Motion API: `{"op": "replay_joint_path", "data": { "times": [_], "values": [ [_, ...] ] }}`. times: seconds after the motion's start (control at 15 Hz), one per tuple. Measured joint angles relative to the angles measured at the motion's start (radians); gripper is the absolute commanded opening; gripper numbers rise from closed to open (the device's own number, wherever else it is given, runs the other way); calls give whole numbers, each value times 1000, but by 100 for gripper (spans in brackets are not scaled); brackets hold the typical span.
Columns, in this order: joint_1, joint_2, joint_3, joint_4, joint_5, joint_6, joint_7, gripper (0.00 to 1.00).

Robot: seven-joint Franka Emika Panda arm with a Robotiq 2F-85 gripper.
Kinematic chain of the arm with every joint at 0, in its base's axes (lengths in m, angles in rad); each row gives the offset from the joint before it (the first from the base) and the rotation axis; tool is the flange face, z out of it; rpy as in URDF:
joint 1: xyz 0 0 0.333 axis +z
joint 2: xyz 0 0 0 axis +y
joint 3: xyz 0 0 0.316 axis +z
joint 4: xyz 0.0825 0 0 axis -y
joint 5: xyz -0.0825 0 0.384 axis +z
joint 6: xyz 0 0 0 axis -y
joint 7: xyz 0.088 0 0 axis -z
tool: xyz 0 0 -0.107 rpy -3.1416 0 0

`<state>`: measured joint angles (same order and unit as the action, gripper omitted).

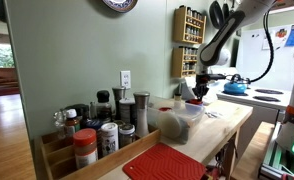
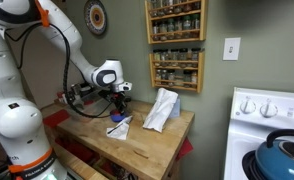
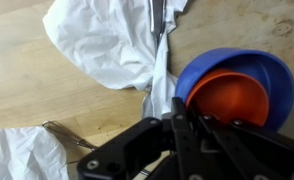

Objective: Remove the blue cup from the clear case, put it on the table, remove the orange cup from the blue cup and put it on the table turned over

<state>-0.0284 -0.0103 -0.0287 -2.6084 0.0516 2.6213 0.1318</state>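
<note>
In the wrist view the blue cup (image 3: 272,70) has the orange cup (image 3: 232,98) nested inside it. Both sit right in front of my gripper (image 3: 187,113), above the pale wooden table (image 3: 27,90). The dark fingers are shut on the left wall of the nested cups. In an exterior view the gripper (image 1: 200,90) hangs a little above the table (image 1: 225,122), with a red-orange spot under it. The clear case (image 1: 175,122) stands nearer the camera, apart from the gripper. In an exterior view the gripper (image 2: 118,103) is low over the table (image 2: 137,148).
Crumpled white cloths lie on the table beside the cups (image 3: 107,40) (image 3: 17,155) (image 2: 162,108). Spice jars (image 1: 107,125) and a red ribbed mat (image 1: 165,162) are at the near end. A blue kettle (image 1: 235,88) sits on the stove beyond.
</note>
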Motion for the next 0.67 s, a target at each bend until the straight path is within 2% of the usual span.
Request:
{"op": "replay_joint_path", "data": {
  "times": [0.07, 0.13, 0.27, 0.47, 0.67],
  "values": [
    [-2, 11, -1, -3, -2, 26, 14, 32],
    [-5, 21, -2, -7, -3, 52, 30, 32],
    [-10, 37, -6, -11, -1, 106, 85, 44],
    [-12, 37, -9, -9, 5, 154, 135, 67],
    [-9, 15, -7, -5, 5, 132, 146, 90]
  ]
}}
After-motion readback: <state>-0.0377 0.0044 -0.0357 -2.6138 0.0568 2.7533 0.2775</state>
